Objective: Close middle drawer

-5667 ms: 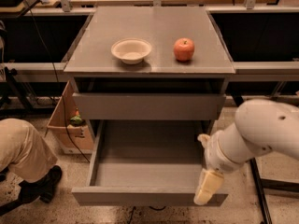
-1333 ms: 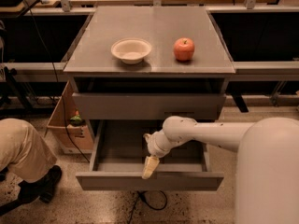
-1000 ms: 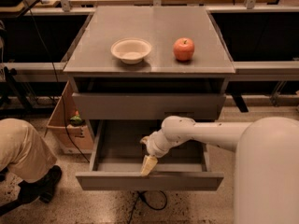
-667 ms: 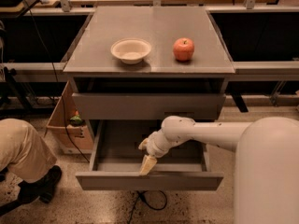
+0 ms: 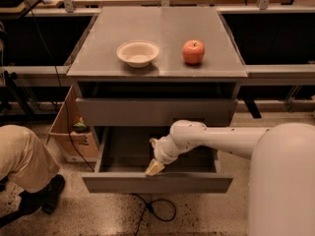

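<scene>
The middle drawer (image 5: 157,183) stands pulled out of the grey cabinet, its plain flat front near the floor and its grey inside showing. My gripper (image 5: 154,167) reaches down into the drawer from the right and sits just behind the inner face of the front, a little left of centre. My white arm (image 5: 221,139) stretches across the drawer's right half and hides part of the inside. Above it, the taller top drawer (image 5: 156,112) is pushed in.
On the cabinet top (image 5: 162,23) sit a white bowl (image 5: 138,53) and a red apple (image 5: 193,51). A person's leg and shoe (image 5: 24,161) are at lower left, beside a cardboard box (image 5: 69,132). A cable (image 5: 157,210) lies on the floor in front.
Since the earliest frame the arm has moved from the drawer's right front corner to its middle, and the drawer front sits farther in. Over the last second the gripper crept slightly left and back.
</scene>
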`<action>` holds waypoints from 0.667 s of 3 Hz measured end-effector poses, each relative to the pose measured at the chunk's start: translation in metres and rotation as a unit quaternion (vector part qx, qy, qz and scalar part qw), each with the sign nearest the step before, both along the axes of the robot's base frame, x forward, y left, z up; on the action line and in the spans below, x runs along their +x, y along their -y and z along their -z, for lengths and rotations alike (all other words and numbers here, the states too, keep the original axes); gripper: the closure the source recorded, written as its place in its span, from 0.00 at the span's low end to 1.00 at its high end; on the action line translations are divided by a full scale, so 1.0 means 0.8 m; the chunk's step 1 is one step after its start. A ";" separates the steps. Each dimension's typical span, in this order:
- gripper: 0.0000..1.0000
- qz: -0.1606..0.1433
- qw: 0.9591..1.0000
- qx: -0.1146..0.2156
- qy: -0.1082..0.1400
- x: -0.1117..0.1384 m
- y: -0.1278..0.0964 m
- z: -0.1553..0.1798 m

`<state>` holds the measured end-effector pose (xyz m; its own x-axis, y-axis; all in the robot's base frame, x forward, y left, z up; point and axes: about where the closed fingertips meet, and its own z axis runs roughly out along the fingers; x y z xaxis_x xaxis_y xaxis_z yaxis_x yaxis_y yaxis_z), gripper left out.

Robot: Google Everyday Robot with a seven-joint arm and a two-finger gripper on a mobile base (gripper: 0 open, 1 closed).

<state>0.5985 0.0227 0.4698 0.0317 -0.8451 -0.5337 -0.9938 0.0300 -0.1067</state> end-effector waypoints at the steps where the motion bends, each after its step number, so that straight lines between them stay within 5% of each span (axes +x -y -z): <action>1: 0.00 0.004 1.000 -0.014 -0.019 -0.009 0.010 0.012; 2: 0.00 0.006 0.999 -0.028 -0.046 -0.034 0.028 0.017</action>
